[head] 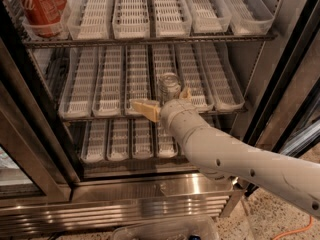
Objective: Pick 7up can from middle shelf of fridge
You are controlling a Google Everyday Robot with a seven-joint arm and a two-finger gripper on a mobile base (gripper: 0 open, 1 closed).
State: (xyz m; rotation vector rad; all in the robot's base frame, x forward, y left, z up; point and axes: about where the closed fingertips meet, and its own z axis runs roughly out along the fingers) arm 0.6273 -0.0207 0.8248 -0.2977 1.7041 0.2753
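Middle shelf [107,86] — claw [165,102] spread wide at 7up can [169,85].

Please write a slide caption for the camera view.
Open tool at the front of the middle shelf of the fridge, close to the 7up can.

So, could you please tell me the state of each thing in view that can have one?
fridge: open, racks exposed.
middle shelf: carries the 7up can in its fourth lane from the left.
7up can: upright near the shelf's front, not gripped.
gripper: open, at the middle shelf's front edge, fingers spread around the can's base.
red cola can: upright, top shelf, far left lane.
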